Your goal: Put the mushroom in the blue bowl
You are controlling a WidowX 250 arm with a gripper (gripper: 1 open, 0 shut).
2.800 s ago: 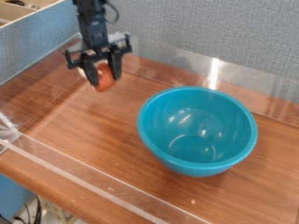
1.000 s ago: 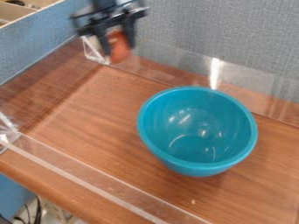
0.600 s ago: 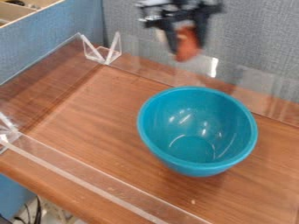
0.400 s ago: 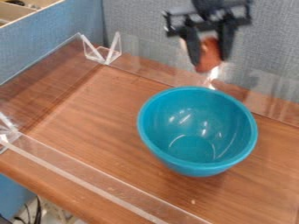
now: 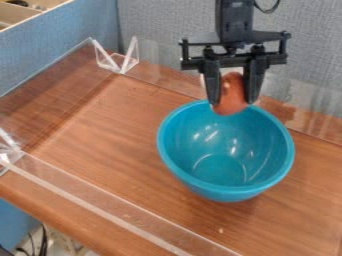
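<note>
I am seeing the mushroom (image 5: 231, 95), its rounded reddish-brown cap showing, hanging directly below and between the fingers of the black hand (image 5: 233, 80), which are closing on it from both sides. Its long axis is running roughly up and down, in line with the hand. It is appearing over the far rim of the blue bowl (image 5: 185, 175), overlapping that edge in my view; I cannot tell its exact height. The bowl is standing upright on the brown wooden counter (image 5: 114, 145), its mouth facing up. I am judging that the hand needs bringing slightly nearer the camera, over the middle, before I release.
</note>
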